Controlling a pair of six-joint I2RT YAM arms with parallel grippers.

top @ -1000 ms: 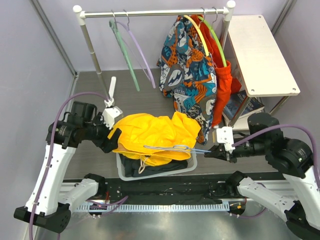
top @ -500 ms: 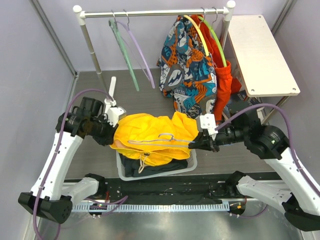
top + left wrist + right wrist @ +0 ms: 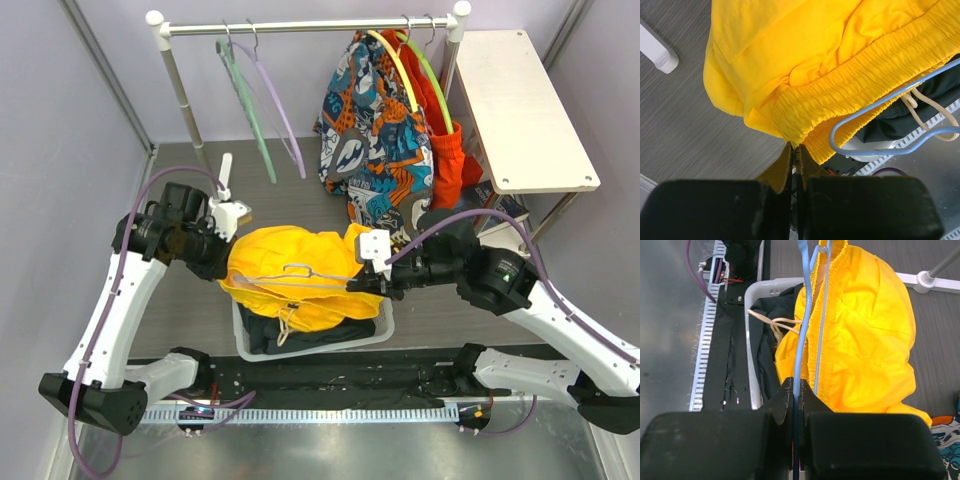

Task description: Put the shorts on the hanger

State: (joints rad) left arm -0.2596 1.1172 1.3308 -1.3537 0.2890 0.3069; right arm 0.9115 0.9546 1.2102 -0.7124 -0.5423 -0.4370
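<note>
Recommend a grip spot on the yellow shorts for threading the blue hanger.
Grip the shorts at the end of the gathered elastic waistband, coming in from its outer side with the fingers across the band. That ribbed hem looks like the thickest, firmest edge, and the hanger runs right along it. The left gripper pinches just there, which is likely a good hold.

The shorts (image 3: 295, 262) are plain bright yellow, with a cream drawstring (image 3: 930, 107). The hanger (image 3: 801, 347) is light blue. The basket (image 3: 312, 350) is pale grey and holds a black garment (image 3: 265, 335). At 1 o'clock from the basket hang patterned shorts (image 3: 375, 140) in orange, teal and white on dark blue, and a plain red-orange garment (image 3: 447, 170). At 12 o'clock hang 2 more: a mint-green hanger (image 3: 250, 110) and a lilac hanger (image 3: 283, 115). The floor (image 3: 300, 195) is streaked grey.
</note>
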